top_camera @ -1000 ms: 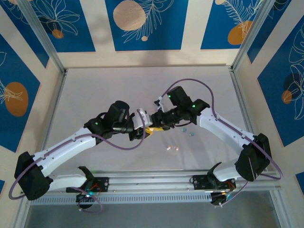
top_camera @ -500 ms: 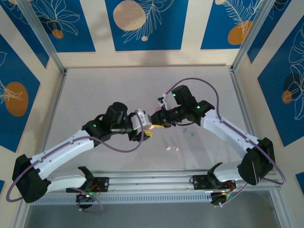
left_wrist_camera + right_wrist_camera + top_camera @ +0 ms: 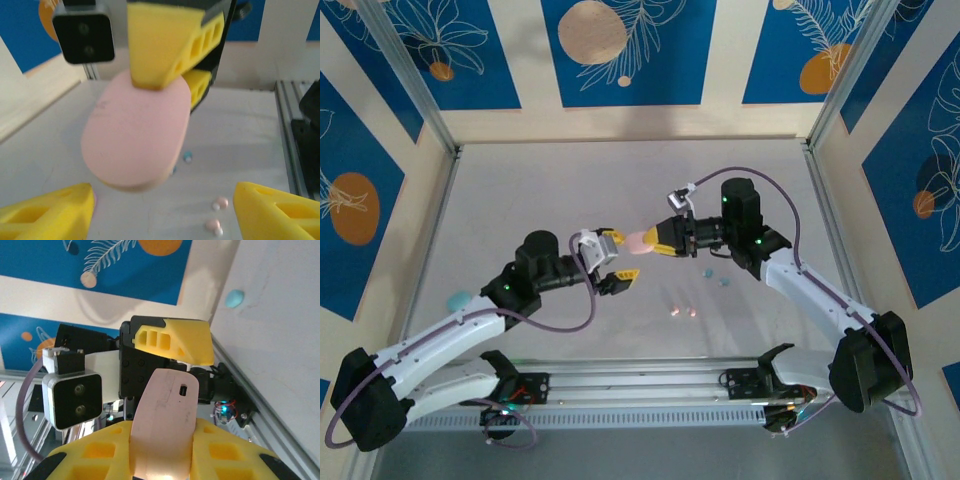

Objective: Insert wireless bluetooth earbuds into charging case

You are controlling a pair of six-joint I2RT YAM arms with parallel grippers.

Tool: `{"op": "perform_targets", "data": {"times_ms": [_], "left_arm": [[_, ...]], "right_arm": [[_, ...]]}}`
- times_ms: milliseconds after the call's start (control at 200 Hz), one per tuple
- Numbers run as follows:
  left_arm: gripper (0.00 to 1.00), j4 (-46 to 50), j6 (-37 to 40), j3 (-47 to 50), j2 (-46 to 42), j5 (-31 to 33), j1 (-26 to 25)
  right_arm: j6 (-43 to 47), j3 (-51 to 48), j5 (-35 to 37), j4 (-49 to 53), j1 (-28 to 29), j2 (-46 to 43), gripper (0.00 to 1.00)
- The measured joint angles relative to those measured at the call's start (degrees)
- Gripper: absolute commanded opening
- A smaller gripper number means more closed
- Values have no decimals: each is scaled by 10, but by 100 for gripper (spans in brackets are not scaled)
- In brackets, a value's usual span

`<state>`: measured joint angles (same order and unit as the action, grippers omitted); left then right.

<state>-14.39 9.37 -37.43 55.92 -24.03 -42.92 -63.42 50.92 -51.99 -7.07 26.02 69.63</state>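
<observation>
Peach-pink earbuds: lying loose on the table, nearest the arm bases.
Teal case: resting far left.
Light blue earbuds: lying just beyond the peach-pink pair.
Left gripper: hovering, jaws spread, holding nothing.
Right gripper: pinching the pink case aloft, facing the left gripper.

The left arm and the right arm both have smooth white shells, with black housings at the joints. A thin purple cable runs in loops along each arm. The fingers are yellow wedges with rectangular hollow cells. The grey camera box has a black face with two lenses.
</observation>
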Motion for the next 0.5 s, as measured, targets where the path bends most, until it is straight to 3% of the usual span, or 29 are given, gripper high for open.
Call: {"op": "perform_targets", "data": {"times_ms": [265,500], "left_arm": [[65,-78,-31,7,0,-15,1],[44,-92,-46,6,6,-27,3]], "right_arm": [[-46,0,-23,-66,4,0,17],[-59,0,-37,-79,14,11,18]]}}
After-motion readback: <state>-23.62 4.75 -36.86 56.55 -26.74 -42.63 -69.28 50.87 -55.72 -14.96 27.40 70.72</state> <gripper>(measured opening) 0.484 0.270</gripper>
